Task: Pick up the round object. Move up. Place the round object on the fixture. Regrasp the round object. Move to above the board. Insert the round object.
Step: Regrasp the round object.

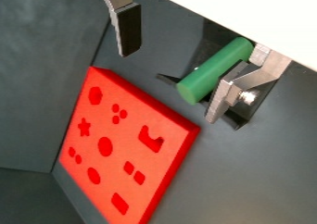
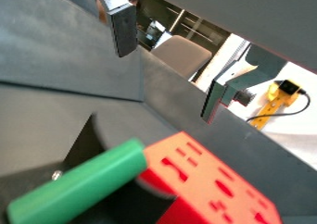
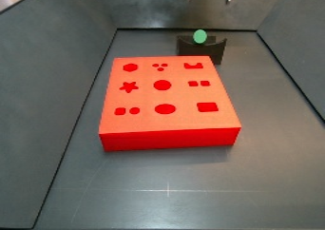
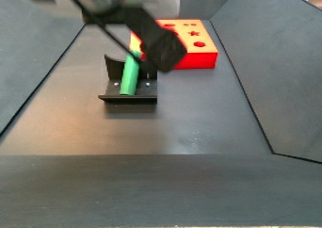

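We found the round object resting on the fixture, just beyond the far edge of the board. In a side view the green peg leaned in the bracket's notch. Our gripper hung above it, fingers spread wide with nothing held between them; the peg lay apart from both pads.
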Controlling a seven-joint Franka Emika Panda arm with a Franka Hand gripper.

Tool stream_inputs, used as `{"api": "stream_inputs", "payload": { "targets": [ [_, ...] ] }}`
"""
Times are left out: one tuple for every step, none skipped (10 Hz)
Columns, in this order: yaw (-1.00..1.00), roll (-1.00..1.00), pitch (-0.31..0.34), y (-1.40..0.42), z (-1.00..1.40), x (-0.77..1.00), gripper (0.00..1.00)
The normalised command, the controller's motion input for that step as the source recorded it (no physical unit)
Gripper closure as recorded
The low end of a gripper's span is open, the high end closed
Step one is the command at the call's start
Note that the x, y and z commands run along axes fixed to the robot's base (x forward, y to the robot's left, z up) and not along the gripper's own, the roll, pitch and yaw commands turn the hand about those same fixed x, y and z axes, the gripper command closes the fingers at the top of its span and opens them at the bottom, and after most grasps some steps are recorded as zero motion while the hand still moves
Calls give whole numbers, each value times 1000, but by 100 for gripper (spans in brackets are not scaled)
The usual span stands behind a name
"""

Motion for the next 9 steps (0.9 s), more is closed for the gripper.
{"api": "stream_inputs", "payload": {
  "targets": [
    [46, 1000, 35, -915, 764, -138, 0],
    [44, 1000, 27, -782, 540, -118, 0],
    [44, 1000, 21, -568, 260, -96, 0],
    [44, 1000, 19, -397, 75, -57, 0],
    [45, 1000, 20, -211, 28, -23, 0],
    [45, 1000, 23, -46, 41, -13, 0],
    [45, 1000, 21, -8, 11, -7, 0],
    [46, 1000, 19, -11, 3, -10, 0],
    [46, 1000, 14, -17, 8, -21, 0]
  ]
}}
